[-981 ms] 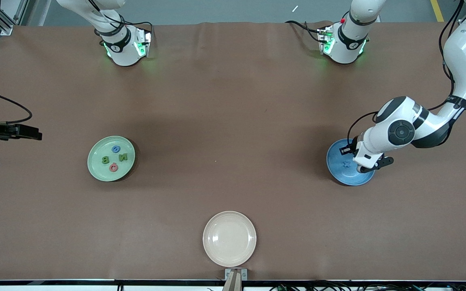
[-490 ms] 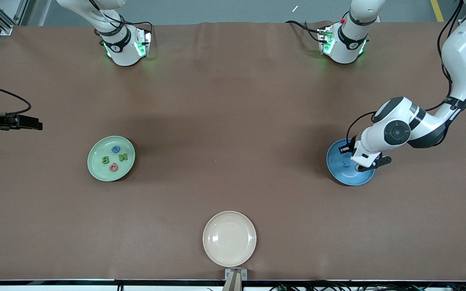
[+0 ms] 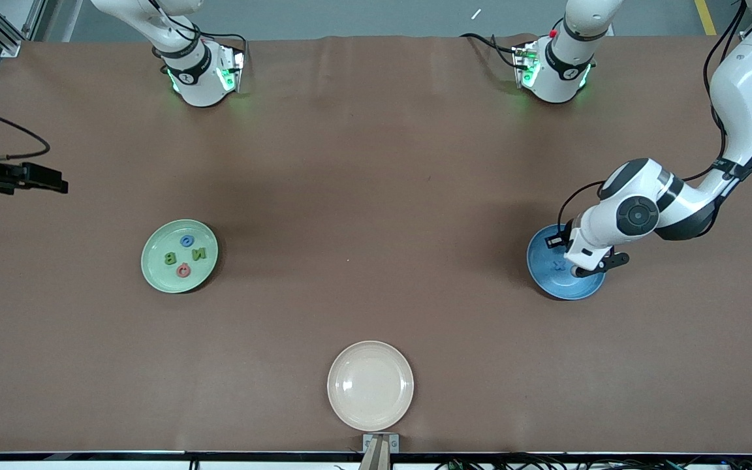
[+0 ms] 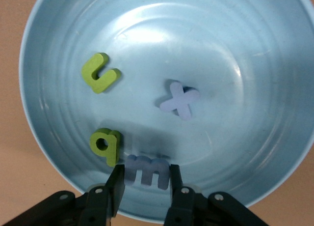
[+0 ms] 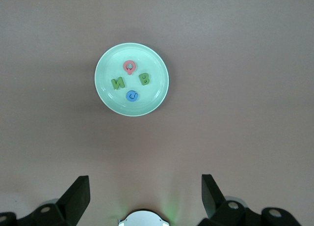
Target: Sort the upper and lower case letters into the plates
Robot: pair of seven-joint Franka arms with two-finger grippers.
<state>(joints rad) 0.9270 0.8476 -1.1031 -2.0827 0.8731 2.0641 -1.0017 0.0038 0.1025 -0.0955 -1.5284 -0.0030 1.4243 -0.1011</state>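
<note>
The left end effector (image 4: pixel 144 179) is over the blue plate (image 3: pixel 555 282), its fingers (image 4: pixel 117 184) closed on a blue letter m (image 4: pixel 147 170). In that plate, the green q (image 4: pixel 105 146) lies at the m's 10 o'clock. The right end effector (image 5: pixel 144 196) moves fully open above the tabletop (image 3: pixel 376 196); the pale green plate (image 3: pixel 154 271) holds four letters.

A matte brown cloth-like covering (image 3: pixel 376 163) spreads across the whole table, faintly creased near the edge where it meets the grey floor (image 3: pixel 363 16). On that floor lie a small white scrap (image 3: pixel 476 14) and a yellow painted line (image 3: pixel 705 16), with an aluminium frame rail (image 3: pixel 7 29) at one corner. Even overhead light gives soft shadows, and a round cream-beige plastic plate (image 3: pixel 370 385) sits nearest the front camera.
</note>
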